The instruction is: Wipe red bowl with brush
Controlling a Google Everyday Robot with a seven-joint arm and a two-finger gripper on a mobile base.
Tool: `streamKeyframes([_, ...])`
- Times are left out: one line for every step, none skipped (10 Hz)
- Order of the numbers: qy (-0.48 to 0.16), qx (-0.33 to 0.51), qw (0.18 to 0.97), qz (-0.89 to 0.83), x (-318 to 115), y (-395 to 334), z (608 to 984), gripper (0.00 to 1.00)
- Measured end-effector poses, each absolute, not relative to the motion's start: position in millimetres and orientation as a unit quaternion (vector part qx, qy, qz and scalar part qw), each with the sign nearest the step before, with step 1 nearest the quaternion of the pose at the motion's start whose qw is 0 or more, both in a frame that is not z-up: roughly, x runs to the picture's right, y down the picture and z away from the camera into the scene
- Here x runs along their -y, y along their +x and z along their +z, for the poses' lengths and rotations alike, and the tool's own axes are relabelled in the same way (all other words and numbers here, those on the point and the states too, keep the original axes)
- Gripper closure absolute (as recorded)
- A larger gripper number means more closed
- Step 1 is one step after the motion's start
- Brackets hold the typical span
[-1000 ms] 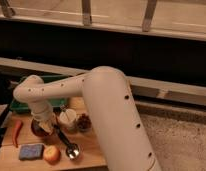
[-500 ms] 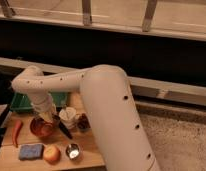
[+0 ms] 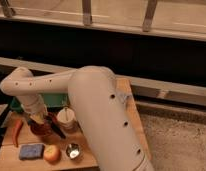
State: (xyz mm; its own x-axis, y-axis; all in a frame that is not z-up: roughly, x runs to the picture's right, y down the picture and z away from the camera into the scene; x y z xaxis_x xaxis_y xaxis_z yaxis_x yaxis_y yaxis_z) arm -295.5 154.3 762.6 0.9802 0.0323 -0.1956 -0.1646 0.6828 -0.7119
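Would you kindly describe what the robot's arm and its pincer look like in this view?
The arm is clad in smooth, rounded off-white shells: a thick tube-like segment, then a slimmer one bending at a bulbous elbow. Small dark dots, like screw holes, run in rows along both segments. No loose cables show. The pincer, low over the red bowl, looks darker than the shells.

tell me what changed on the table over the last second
The white robot arm moved its forearm a little left and up, keeping the pincer over the round orange-red bowl. The long slim black brush went with it and now slants across the bowl's right rim. The pincer stayed shut on the brush. The white cup, blue sponge, apple and small metal cup did not move.
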Motion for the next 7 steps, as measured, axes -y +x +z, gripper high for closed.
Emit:
streamKeyframes([-0.401,-0.085,0.910,0.055,-163.9,-291.2,760.4,1.00])
streamKeyframes([-0.406,-0.087,0.908,0.059,-173.5,-283.2,756.2,1.00])
streamKeyframes([-0.406,-0.092,0.907,0.067,-178.7,-271.2,752.2,1.00])
streamKeyframes([-0.405,-0.098,0.906,0.080,-181.3,-257.1,748.5,1.00])
streamKeyframes([-0.400,-0.101,0.906,0.092,-179.0,-249.3,745.4,1.00])
streamKeyframes([-0.391,-0.102,0.909,0.104,-169.3,-244.2,742.3,1.00])
streamKeyframes([-0.385,-0.102,0.911,0.109,-160.4,-242.1,743.0,1.00])
